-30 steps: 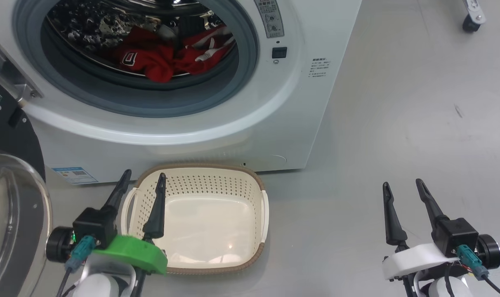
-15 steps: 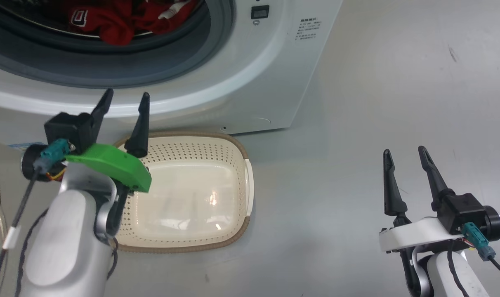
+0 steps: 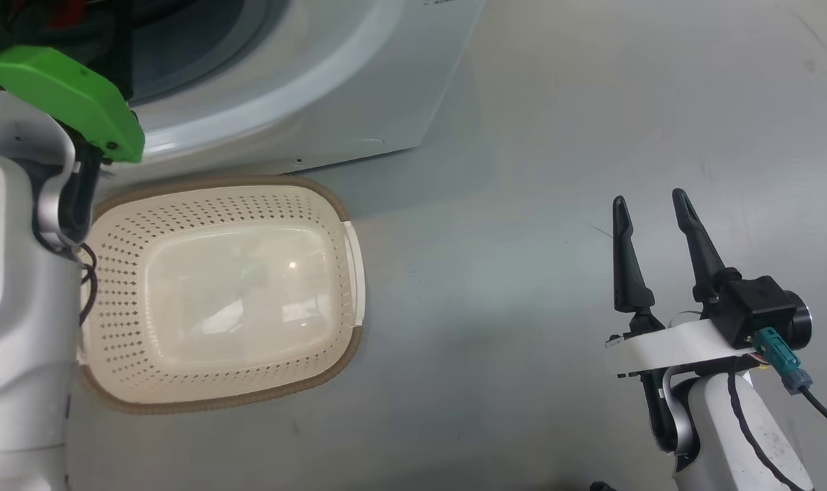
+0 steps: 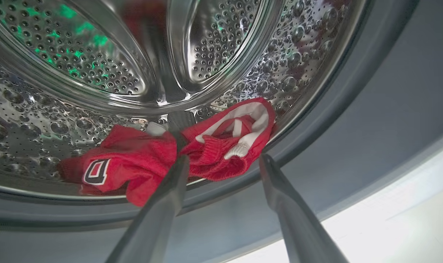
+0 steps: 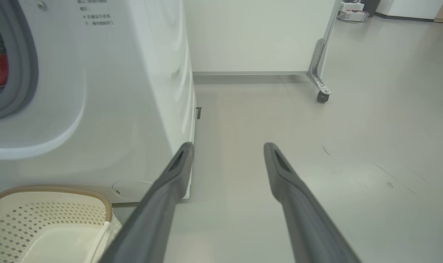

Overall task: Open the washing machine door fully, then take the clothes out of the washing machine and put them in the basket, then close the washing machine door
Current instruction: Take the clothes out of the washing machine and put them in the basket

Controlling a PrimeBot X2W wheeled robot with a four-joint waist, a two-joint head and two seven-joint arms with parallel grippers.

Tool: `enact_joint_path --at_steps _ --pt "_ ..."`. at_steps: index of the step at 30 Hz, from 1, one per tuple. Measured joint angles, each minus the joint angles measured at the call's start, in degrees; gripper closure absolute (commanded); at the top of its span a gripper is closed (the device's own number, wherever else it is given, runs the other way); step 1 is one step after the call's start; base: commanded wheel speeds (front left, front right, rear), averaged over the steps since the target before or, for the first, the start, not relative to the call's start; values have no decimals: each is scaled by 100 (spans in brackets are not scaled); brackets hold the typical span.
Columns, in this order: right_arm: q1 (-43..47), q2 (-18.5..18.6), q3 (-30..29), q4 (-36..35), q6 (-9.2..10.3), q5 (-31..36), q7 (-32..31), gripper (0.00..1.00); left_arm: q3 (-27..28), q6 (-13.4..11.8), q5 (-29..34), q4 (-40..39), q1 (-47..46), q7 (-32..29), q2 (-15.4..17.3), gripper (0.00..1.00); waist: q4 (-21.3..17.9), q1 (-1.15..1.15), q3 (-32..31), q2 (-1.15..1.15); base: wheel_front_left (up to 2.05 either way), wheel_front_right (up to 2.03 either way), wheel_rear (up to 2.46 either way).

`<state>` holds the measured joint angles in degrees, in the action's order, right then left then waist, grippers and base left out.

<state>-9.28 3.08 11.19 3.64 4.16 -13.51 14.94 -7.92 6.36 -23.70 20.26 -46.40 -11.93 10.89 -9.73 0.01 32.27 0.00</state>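
The left end effector has moved from over the basket's left edge to the mouth of the washing machine, and now points at the red clothes in the drum. The head camera has shifted too, so machine and basket sit further up and left in its view.

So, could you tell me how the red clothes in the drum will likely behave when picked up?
The clothes lie crumpled in folds, so they will probably hang floppy. They look thin, so they are likely light. The two heaps seem to touch, so one pinch might drag both.
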Motion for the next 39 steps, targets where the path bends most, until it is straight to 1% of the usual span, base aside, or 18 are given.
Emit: enact_joint_path --at_steps 5,7,13,21,22,23,25,27,33,35,39 --pt "-70 -32 79 68 -4 -104 0 0 -3 10 -2 312 -398 -297 227 0 -324 -1 178 0 0 0 0" --pt "-86 -36 111 77 -4 -125 0 0 -1 49 -2 426 -558 -416 335 0 -449 0 242 0 0 0 0" --pt "-87 -55 164 130 -2 -222 0 0 11 51 0 748 -911 -620 627 0 -779 0 417 0 0 0 0" --pt "-93 -59 171 126 9 -393 0 0 -29 52 2 1137 -1179 -673 654 0 -996 0 589 0 0 0 0" --pt "-99 -59 179 124 9 -408 0 0 -26 52 3 1184 -1198 -673 655 7 -1010 0 603 0 0 0 0" --pt "-108 -59 187 122 10 -413 0 0 -25 52 10 1218 -1226 -672 689 53 -1021 -1 615 0 0 0 0" --pt "-124 -67 209 102 11 -415 0 0 -23 52 19 1301 -1310 -672 754 100 -1037 -1 636 0 0 0 0" --pt "-136 -73 213 98 55 -441 0 0 -26 52 26 1386 -1374 -667 754 100 -1043 -1 654 0 0 0 0" --pt "-153 -76 190 76 65 -456 0 0 -137 52 119 1558 -1491 -611 748 100 -1014 -1 688 0 0 0 0" --pt "-186 -75 136 45 105 -456 0 0 -172 52 120 1595 -1543 -579 708 100 -977 -1 699 0 0 0 0" --pt "-224 -76 104 32 105 -454 0 0 -205 52 120 1622 -1605 -399 626 100 -877 -1 720 0 0 0 0"
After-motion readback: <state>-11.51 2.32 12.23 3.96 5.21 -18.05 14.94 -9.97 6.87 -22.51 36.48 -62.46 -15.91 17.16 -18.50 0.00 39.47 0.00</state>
